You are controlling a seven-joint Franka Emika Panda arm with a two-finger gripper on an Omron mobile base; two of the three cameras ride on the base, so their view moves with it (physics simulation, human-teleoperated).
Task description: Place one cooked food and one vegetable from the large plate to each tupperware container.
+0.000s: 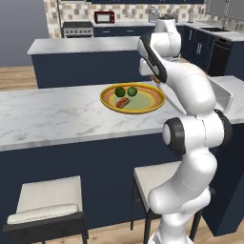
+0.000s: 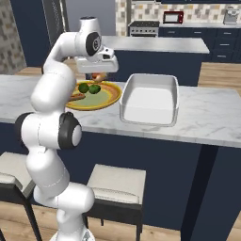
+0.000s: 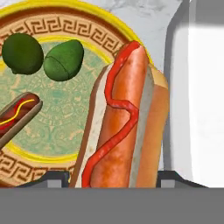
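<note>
A hot dog [image 3: 124, 113] with a red ketchup line stands large between the finger tips of my gripper [image 3: 113, 179], which is shut on it just above the large plate [image 3: 52, 26]. From the right base view the hot dog [image 2: 98, 76] hangs under the hand over the plate's [image 2: 110, 100] far edge. Two dark green vegetables [image 3: 22, 52] [image 3: 63, 59] and a smaller hot dog [image 3: 17, 113] lie on the plate. One white tupperware container [image 2: 150, 99] sits right of the plate, empty.
The plate [image 1: 107, 102] and container [image 1: 224, 97] rest on a marble counter [image 1: 47, 114]. Two stools [image 1: 47, 195] stand below its front edge. A second island and the kitchen wall with stove and microwave lie behind.
</note>
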